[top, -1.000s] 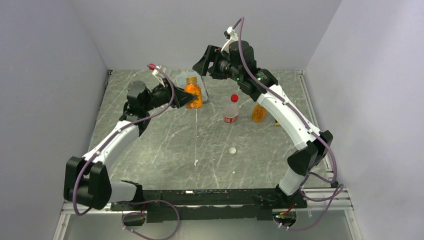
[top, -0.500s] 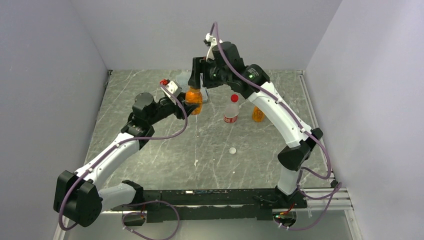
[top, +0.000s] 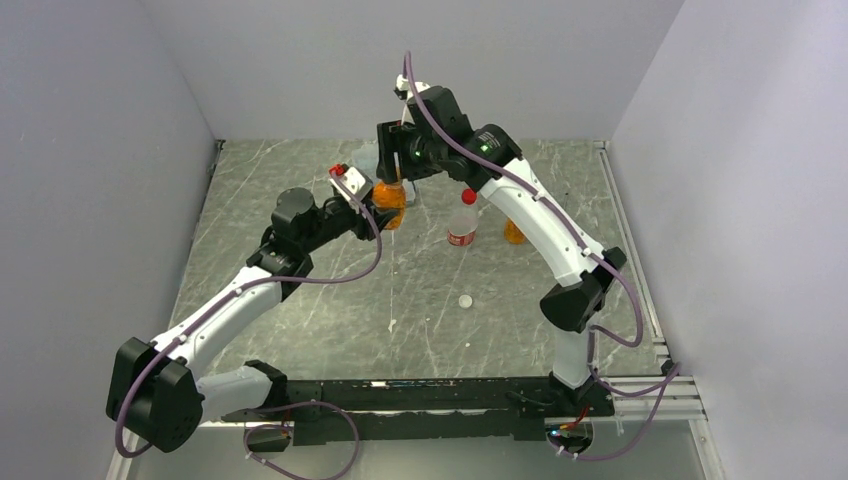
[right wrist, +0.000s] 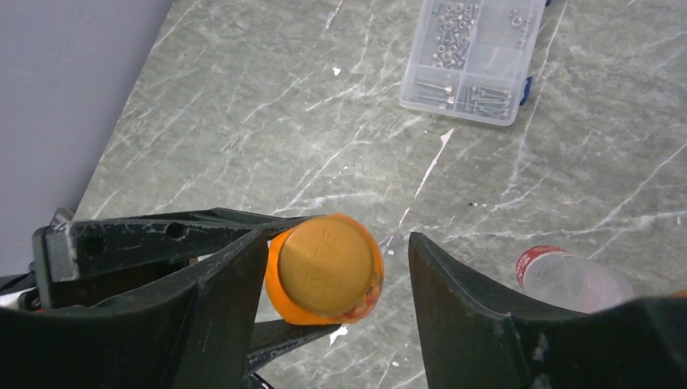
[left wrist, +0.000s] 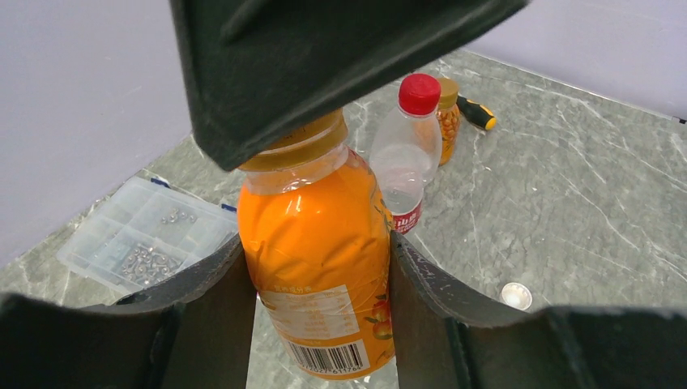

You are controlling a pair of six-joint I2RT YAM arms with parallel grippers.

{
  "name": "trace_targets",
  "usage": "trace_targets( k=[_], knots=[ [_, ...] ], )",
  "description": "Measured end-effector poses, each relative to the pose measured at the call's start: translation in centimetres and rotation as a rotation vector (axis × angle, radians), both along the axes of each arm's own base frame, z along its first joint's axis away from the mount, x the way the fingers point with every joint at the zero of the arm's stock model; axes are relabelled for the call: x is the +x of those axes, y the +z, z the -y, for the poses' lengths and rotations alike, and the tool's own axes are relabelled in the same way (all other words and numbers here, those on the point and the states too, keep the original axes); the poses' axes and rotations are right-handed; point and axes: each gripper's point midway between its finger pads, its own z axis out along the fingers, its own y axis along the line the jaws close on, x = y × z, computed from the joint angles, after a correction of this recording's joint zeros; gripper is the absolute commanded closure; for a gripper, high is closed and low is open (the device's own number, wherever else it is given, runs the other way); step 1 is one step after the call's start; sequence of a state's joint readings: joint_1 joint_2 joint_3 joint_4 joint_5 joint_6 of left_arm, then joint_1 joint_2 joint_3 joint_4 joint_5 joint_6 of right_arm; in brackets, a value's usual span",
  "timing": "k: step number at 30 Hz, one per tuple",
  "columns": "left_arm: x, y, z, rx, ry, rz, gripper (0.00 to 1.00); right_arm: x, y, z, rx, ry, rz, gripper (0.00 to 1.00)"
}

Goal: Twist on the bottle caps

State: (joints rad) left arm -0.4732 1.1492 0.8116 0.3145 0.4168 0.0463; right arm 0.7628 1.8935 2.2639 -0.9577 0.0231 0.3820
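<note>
My left hand [left wrist: 316, 243] clamps the squat see-through orange plastic bottle [left wrist: 312, 219] by its sides, upright. My right hand [right wrist: 339, 243] hangs directly above, fingers spread around the round orange plastic cap [right wrist: 328, 266] on its neck; one finger touches it, the other stands clear. Beyond my left hand stands a clear colourless plastic bottle [left wrist: 405, 162]; a small whitish round cap [left wrist: 515, 295] lies on the table [left wrist: 583, 170] nearby
</note>
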Motion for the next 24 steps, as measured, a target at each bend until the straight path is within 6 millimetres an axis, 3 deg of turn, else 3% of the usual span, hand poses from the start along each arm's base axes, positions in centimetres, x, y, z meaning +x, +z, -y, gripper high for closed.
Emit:
trace_targets(
  k=[4, 7, 8, 9, 11, 14, 19, 24],
  knots=[
    [0.0, 0.0, 0.0, 0.005, 0.002, 0.004, 0.81, 0.3, -1.1, -0.4, -0.018, 0.003, -0.019, 0.45],
    [0.1, -0.3, -0.1, 0.014, 0.012, -0.003, 0.79, 0.3, -1.6, -0.6, -0.022, 0.01, -0.031, 0.61],
    [0.1, -0.4, -0.1, 0.016, 0.013, -0.004, 0.73, 0.2, -1.6, -0.7, -0.022, 0.015, -0.032, 0.7],
    [0.1, -0.5, -0.1, 0.017, 0.015, -0.006, 0.59, 0.1, -1.6, -0.7, -0.024, 0.014, -0.034, 0.77],
    [0.1, -0.5, -0.1, 0.017, 0.019, -0.006, 0.31, 0.1, -1.6, -0.7, -0.023, 0.011, -0.034, 0.85],
    [0.3, -0.7, -0.3, 0.016, 0.045, -0.038, 0.03, 0.1, -1.9, -0.7, -0.03, 0.011, -0.038, 0.9],
    [0.9, -1.6, -2.0, 0.013, 0.18, -0.187, 0.0, 0.8, -4.0, 0.2, -0.084, -0.047, -0.006, 0.9],
    [-0.5, -1.5, -5.3, 0.015, 0.339, -0.297, 0.0, 1.5, -8.7, 2.1, -0.183, -0.127, 0.023, 0.9]
  ],
)
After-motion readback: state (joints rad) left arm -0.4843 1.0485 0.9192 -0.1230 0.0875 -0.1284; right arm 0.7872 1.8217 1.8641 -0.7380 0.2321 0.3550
